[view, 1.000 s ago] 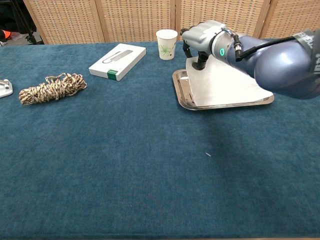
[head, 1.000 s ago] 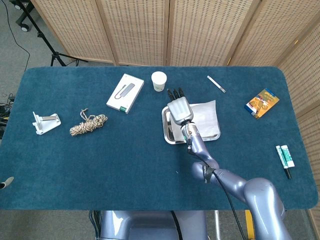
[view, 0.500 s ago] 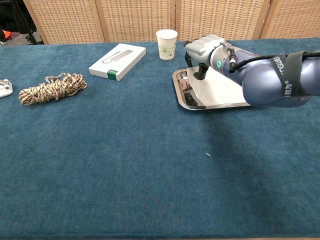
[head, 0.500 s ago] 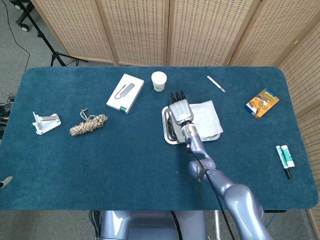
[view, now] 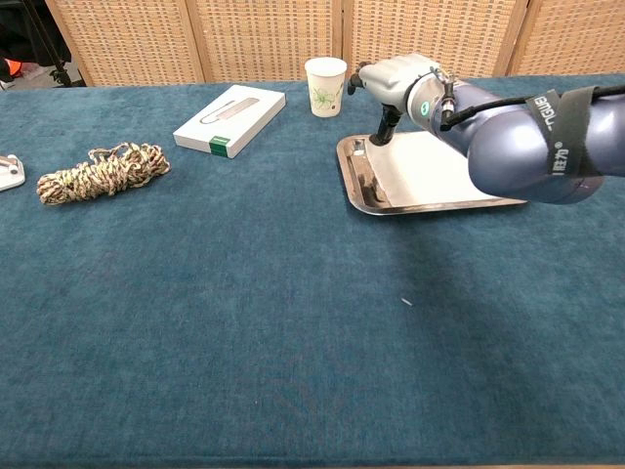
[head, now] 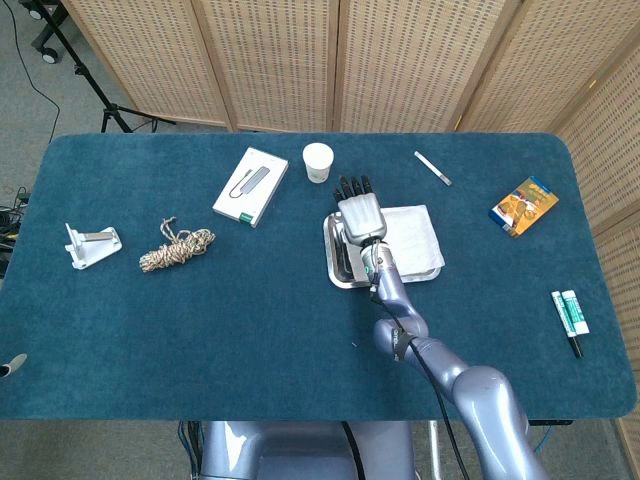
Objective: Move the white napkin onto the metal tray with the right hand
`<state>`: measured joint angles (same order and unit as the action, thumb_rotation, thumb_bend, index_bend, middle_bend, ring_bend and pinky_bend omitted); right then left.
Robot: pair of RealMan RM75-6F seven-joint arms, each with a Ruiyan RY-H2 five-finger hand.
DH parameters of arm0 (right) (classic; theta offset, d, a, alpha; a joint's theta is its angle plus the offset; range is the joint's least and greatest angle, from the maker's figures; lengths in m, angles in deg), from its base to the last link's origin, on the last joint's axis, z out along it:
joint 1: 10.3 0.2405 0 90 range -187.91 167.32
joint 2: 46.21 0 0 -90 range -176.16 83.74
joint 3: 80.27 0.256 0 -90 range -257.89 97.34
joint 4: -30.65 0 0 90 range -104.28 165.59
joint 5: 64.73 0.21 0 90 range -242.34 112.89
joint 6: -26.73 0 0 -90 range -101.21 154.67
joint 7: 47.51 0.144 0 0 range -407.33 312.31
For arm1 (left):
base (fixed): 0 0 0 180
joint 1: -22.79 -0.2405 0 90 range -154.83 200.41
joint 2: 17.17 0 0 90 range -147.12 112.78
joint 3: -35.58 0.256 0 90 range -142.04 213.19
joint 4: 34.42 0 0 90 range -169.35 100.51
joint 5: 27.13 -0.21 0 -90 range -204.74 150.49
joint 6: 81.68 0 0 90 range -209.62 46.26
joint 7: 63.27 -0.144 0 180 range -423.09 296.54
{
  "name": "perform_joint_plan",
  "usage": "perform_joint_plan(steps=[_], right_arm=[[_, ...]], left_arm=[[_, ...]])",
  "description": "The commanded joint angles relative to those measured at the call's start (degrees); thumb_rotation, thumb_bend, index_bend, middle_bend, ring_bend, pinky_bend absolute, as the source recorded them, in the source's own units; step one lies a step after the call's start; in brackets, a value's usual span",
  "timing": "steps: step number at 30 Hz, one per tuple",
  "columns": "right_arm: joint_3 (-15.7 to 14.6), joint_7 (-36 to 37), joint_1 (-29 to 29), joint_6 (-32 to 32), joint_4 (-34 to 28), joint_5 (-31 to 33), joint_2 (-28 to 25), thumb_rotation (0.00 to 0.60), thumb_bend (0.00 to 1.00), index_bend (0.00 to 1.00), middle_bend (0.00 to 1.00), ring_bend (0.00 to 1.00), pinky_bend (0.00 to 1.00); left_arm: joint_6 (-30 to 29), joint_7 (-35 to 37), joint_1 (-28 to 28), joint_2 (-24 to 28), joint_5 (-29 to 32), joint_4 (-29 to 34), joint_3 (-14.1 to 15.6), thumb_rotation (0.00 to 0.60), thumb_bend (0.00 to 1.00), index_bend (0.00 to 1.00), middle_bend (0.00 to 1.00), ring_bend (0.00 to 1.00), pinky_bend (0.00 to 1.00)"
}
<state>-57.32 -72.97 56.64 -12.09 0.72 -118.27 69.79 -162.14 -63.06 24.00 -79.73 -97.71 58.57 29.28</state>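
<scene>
White napkin [view: 430,168] flat on metal tray [head: 340,272], right hand [head: 359,214] above, fingers apart, holding nothing.
Paper cup [view: 325,86] just behind; white box [view: 230,119], rope bundle [view: 102,171] well left.

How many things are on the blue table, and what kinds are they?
Paper cup: 1
White box: 1
Rope bundle: 1
White bracket: 1
Metal tray: 1
White napkin: 1
White stick: 1
Colourful packet: 1
Green-and-white tubes: 2
Total: 10
</scene>
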Motion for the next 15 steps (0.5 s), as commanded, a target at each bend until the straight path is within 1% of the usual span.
perform_joint_plan(steps=[1,4,5,6,8,9,11,15], right_arm=[[1.32,3.05,-4.64,-1.07,-16.05,1.10,-8.20,0.600,0.49,0.14,0.00,0.00,0.02],[0.69,1.11,-7.60,-2.22,-27.71,2.71,-14.54,0.600,0.61,0.16,0.03,0.00,0.02],[0.36,0.34,-8.34,-2.86,-30.89,3.01,-16.39,0.600,0.69,0.17,0.04,0.00,0.02],[0.04,-0.38,-9.00,-3.46,-33.69,3.40,-18.03,0.600,0.75,0.18,0.05,0.00,0.02],[-0.66,-1.73,-10.07,-4.71,-38.12,4.28,-20.72,0.600,0.92,0.20,0.08,0.00,0.02],[-1.19,-2.39,-10.70,-5.32,-40.06,4.65,-22.08,0.600,0.97,0.21,0.10,0.00,0.02],[-2.66,-3.91,-11.93,-6.61,-43.64,5.28,-24.75,0.600,1.00,0.24,0.13,0.01,0.02],[-5.31,-5.70,-13.46,-8.03,-46.68,6.05,-27.63,0.600,1.00,0.30,0.19,0.06,0.02]], left_arm=[[0.06,0.05,0.03,0.02,-0.20,0.03,0.13,0.600,0.00,0.00,0.00,0.00,0.00],[-0.04,0.06,-0.01,0.03,-0.67,0.15,0.39,0.600,0.00,0.00,0.00,0.00,0.00],[-0.10,0.05,-0.02,0.03,-0.87,0.22,0.49,0.600,0.00,0.00,0.00,0.00,0.00],[-0.17,0.05,-0.05,0.04,-1.05,0.26,0.57,0.600,0.00,0.00,0.00,0.00,0.00],[-0.36,0.07,-0.11,0.05,-1.45,0.39,0.76,0.600,0.00,0.00,0.00,0.00,0.00],[-0.46,0.07,-0.16,0.07,-1.76,0.49,0.92,0.600,0.00,0.00,0.00,0.00,0.00],[-0.80,0.19,-0.33,0.16,-2.36,0.71,1.19,0.600,0.00,0.00,0.00,0.00,0.00],[-1.35,0.34,-0.56,0.21,-3.22,0.90,1.56,0.600,0.00,0.00,0.00,0.00,0.00]])
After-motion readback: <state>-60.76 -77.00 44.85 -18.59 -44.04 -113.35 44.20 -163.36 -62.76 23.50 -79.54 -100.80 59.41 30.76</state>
